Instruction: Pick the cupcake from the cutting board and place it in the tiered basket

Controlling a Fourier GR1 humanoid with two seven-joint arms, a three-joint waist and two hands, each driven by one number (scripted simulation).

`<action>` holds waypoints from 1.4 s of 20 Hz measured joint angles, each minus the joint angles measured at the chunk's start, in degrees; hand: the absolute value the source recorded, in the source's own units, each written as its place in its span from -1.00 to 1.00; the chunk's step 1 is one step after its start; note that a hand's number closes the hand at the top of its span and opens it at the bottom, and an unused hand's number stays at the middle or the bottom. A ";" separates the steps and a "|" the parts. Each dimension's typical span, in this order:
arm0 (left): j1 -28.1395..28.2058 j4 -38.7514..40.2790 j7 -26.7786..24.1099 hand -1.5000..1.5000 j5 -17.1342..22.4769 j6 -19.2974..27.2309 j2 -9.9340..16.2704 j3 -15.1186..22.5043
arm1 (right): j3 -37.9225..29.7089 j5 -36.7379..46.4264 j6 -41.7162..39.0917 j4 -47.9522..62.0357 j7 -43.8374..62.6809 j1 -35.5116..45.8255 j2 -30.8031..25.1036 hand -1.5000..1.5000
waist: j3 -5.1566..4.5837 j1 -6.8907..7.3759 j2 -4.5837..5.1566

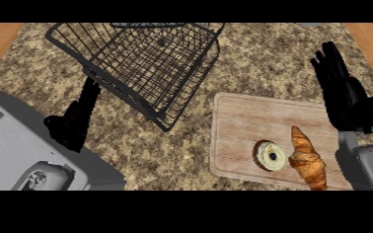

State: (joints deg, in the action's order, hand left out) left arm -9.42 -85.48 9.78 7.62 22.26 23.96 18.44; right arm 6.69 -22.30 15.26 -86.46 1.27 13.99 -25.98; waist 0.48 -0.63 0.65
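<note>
Fingers of right hand (341,91) are straight and spread apart, at 3 o'clock above cutting board (241,123). Left hand (76,116), at 9 o'clock beside tiered basket (146,59), also has straight fingers.

On the board lie a croissant (307,159) and a round pastry (270,155), just beside each other.

One wire tiered basket (149,64) is seen on the counter. Taking it as the landmark, one wooden cutting board (241,123) is found to its lower right. Two baked items are counted on that board: one cupcake (270,155) and, just right of it, one croissant (307,159). Two black hands are counted, the left hand (73,121) below-left of the basket, the right hand (341,91) to its right.
</note>
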 measured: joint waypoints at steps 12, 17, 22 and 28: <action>-0.45 2.42 -6.32 0.00 -4.18 -6.13 4.22 1.05 | 15.13 7.34 -5.15 -11.48 3.41 3.84 3.37 -1.00 | -1.27 1.09 -0.73; 1.08 0.88 -7.53 0.00 -4.89 -7.14 5.60 0.14 | 17.57 9.00 -7.10 -15.97 3.82 1.96 2.03 -1.00 | -1.30 0.94 -0.49; 1.66 1.23 -8.98 0.00 -5.15 -7.90 5.87 -0.36 | 20.16 12.71 -14.05 -20.50 14.82 4.37 -9.09 -1.00 | -1.45 0.40 -0.91; 3.36 0.53 -10.73 0.00 -5.54 -8.30 6.25 -0.81 | 22.58 17.55 -23.83 -27.46 29.72 8.43 -23.54 -1.00 | -1.50 -0.05 -1.51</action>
State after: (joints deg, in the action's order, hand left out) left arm -6.06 -84.96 -0.95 2.08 13.96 30.21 17.62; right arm 29.27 -4.74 -8.58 -113.92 31.00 22.42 -49.52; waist -1.02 -0.68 -0.85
